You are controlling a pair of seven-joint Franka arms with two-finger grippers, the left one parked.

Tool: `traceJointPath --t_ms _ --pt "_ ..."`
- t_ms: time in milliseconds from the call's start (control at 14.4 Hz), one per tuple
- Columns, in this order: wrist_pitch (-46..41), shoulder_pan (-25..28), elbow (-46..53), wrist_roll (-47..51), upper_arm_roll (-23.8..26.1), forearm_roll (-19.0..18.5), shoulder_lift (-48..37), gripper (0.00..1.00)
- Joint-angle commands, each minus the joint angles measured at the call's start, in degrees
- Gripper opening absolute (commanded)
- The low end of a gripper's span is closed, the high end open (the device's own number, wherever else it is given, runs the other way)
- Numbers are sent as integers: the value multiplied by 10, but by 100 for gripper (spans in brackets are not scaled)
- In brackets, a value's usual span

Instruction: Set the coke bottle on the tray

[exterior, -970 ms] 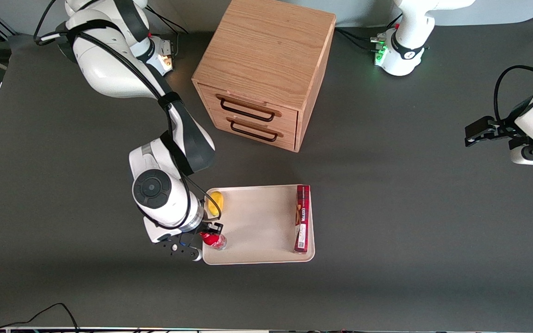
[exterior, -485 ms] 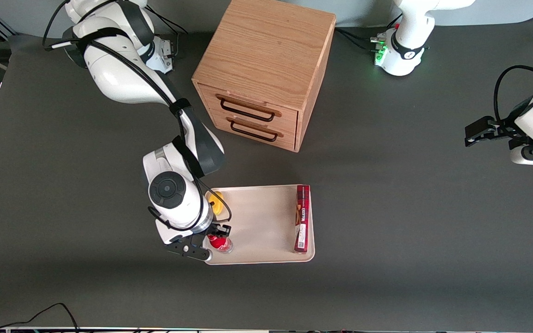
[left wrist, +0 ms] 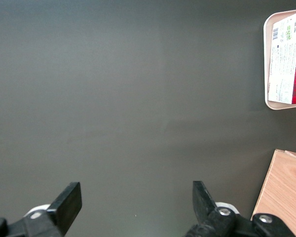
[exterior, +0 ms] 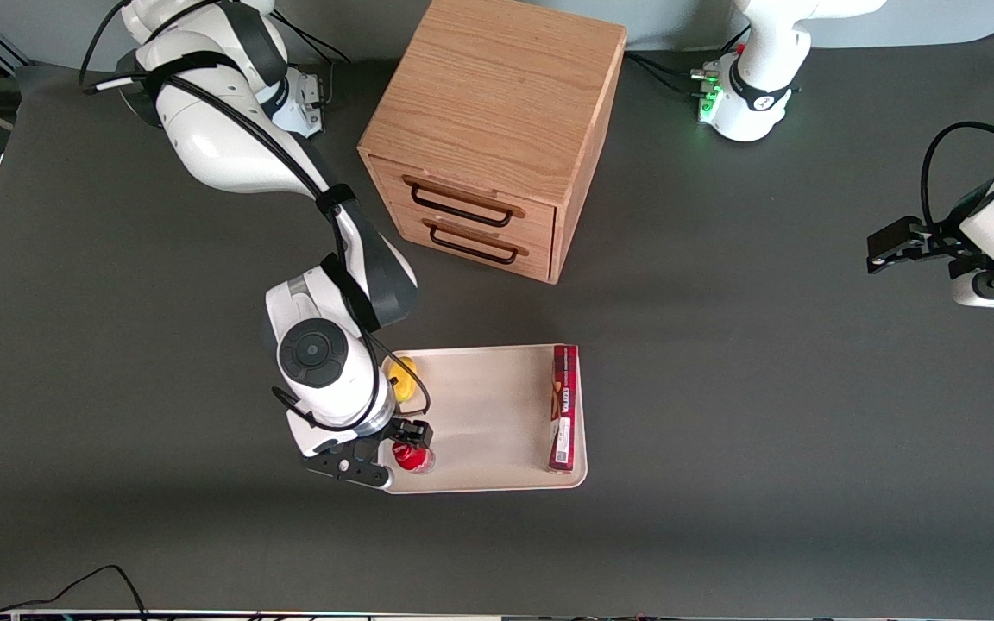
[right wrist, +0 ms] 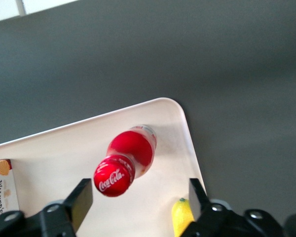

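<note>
The coke bottle (exterior: 412, 457) is small and red, with a red cap and white script. It stands upright on the cream tray (exterior: 480, 414), in the tray's corner nearest the front camera at the working arm's end. My right gripper (exterior: 385, 450) hovers just above it and is open. In the right wrist view the bottle (right wrist: 130, 153) stands free on the tray (right wrist: 54, 153). The gripper (right wrist: 138, 197) has its black fingers (right wrist: 81, 200) spread wide, clear of the cap.
A yellow lemon (exterior: 402, 377) and a long red box (exterior: 563, 407) also lie on the tray. A wooden drawer cabinet (exterior: 488, 138) stands farther from the front camera. The tray's rim (left wrist: 266, 59) and the box (left wrist: 288, 59) show in the left wrist view.
My gripper carried the bottle from the tray's edge a little further onto the tray. The bottle went from tilted to upright, and the fingers now stand apart from it.
</note>
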Motion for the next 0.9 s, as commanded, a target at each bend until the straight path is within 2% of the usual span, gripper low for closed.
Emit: traceJointPath --t_ms 0,208,347,554,832 --pt "-63 -1 9 7 -1 -5 -30 100" --pt "-116 -24 -71 -27 10 8 -127 100" --pt "-114 -64 -184 -83 20 35 -227 100" --pt "-114 -116 -323 -185 23 41 -348 100" --pt "-108 -185 -462 -297 23 55 -484 100"
